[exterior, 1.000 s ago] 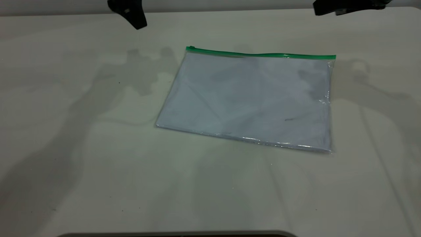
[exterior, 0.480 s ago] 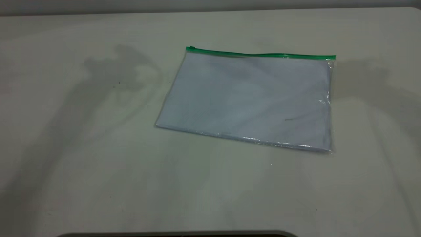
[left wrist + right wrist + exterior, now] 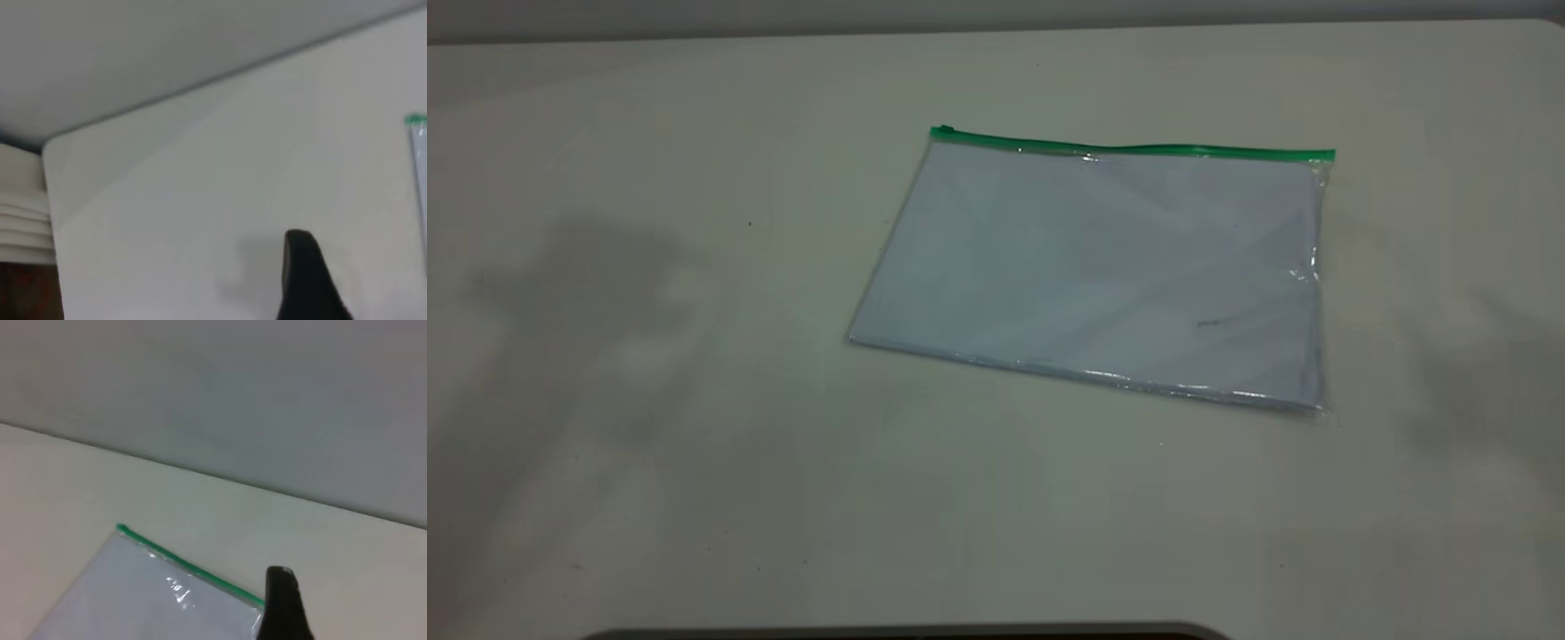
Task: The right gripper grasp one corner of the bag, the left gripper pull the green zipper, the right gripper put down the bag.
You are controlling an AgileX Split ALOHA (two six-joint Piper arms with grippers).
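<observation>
The bag (image 3: 1103,267) lies flat on the table, right of centre, with nothing holding it. The green zipper (image 3: 1138,148) runs along its far edge, and the small slider tab (image 3: 943,132) sits at the left end. Neither gripper shows in the exterior view. In the right wrist view, part of my right gripper (image 3: 280,600) shows above the bag's corner (image 3: 147,600), near one end of the zipper (image 3: 187,567). In the left wrist view, part of my left gripper (image 3: 303,273) hangs over bare table, well apart from the bag's green corner (image 3: 415,121).
The pale table (image 3: 694,444) carries soft arm shadows at left and right. A dark curved edge (image 3: 907,633) borders the near side. The left wrist view shows a rounded table corner (image 3: 50,143) and a white ribbed object (image 3: 23,220) beyond it.
Both grippers were at the top edge of the exterior view a second ago and have left it. Their shadows have slid outward and nearer. The bag has not moved.
</observation>
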